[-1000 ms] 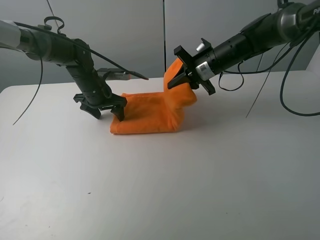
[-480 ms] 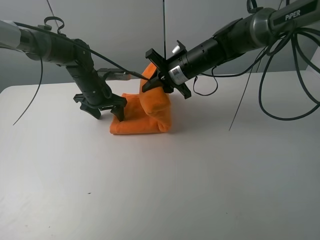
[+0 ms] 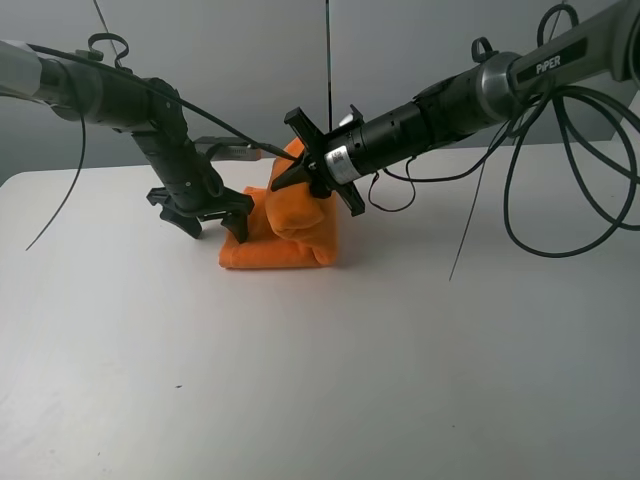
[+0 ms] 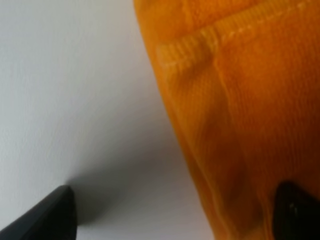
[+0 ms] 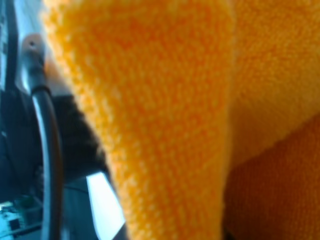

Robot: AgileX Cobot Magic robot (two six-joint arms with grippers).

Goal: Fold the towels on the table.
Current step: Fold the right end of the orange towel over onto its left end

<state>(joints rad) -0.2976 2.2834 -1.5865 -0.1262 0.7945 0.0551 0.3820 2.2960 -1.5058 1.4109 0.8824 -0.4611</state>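
The orange towel (image 3: 285, 245) lies bunched on the white table (image 3: 300, 400), with its right part lifted and folded over to the left. My right gripper (image 3: 298, 170) is shut on that raised part and holds it above the towel's left half. In the right wrist view the towel (image 5: 165, 125) fills the middle and right and hides the fingers. My left gripper (image 3: 218, 215) is open at the towel's left edge. In the left wrist view one fingertip (image 4: 55, 215) is over bare table (image 4: 65, 90) and the other (image 4: 295, 210) is over the hemmed towel (image 4: 240, 100).
Black cables (image 3: 520, 200) hang in loops from the right arm over the table's back right. A thin cable (image 3: 60, 190) trails from the left arm. A grey wall (image 3: 250, 60) stands behind the table's far edge.
My right gripper has moved left and slightly down with the towel's right part, laying it over the left half. The left gripper has not moved.
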